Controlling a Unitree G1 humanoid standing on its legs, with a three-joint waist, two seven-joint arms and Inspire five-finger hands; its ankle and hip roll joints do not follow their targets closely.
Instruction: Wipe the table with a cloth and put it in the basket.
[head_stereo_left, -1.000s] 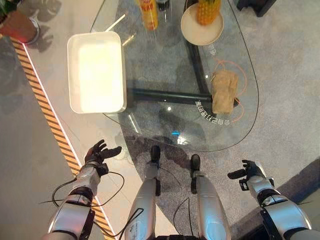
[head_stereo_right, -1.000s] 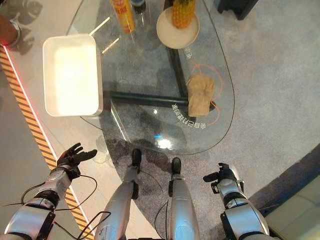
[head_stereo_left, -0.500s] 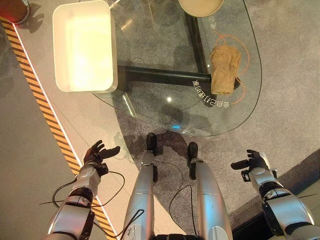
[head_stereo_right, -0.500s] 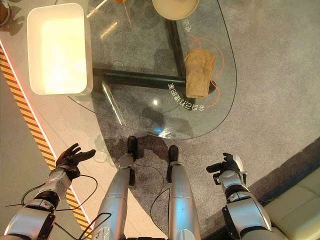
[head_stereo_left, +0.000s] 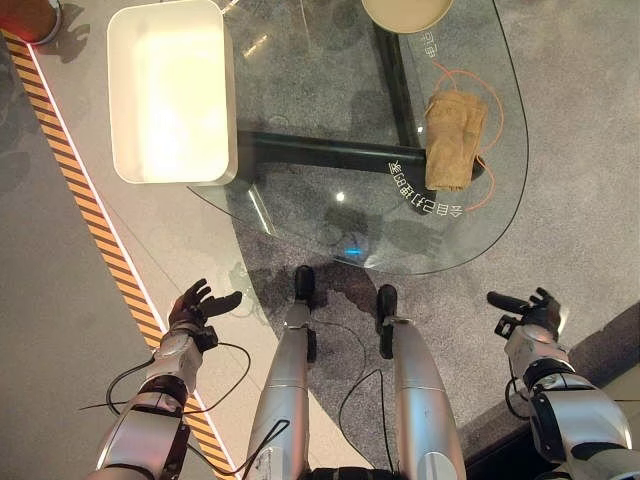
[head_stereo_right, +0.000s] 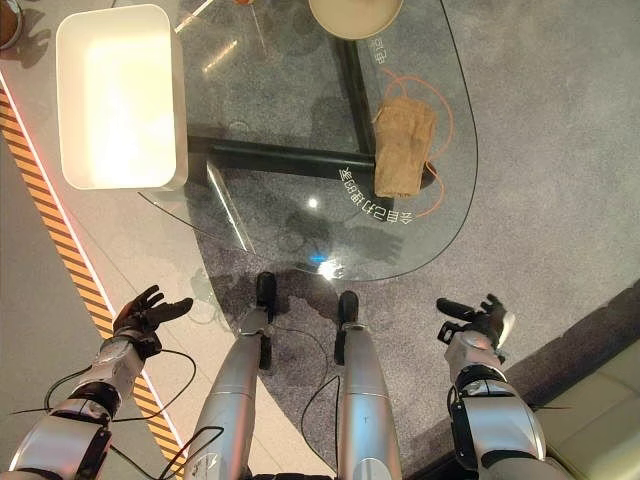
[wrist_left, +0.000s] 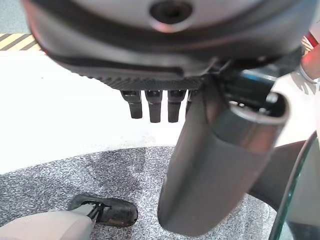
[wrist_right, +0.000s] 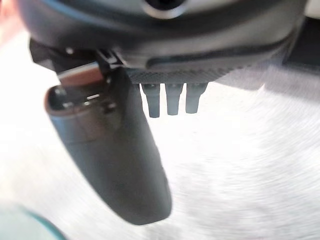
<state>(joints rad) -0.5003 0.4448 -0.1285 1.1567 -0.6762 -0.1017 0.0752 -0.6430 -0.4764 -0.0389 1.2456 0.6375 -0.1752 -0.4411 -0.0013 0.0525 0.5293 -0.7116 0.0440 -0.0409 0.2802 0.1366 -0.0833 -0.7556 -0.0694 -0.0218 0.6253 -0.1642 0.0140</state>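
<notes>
While cloth (head_stereo_left: 455, 141) lies on table (head_stereo_left: 330, 120), right hand (head_stereo_left: 530, 312) hangs well apart.

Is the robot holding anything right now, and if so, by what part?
Nothing: left hand and right hand are open; the cloth lies on the table.

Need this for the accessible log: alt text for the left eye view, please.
Looking down, a brown cloth lies on the right side of a glass table, untouched, with a white basket at the table's left edge. Both the left hand and right hand hang open and empty above the floor, short of the table. A beige plate sits at the far edge.
</notes>
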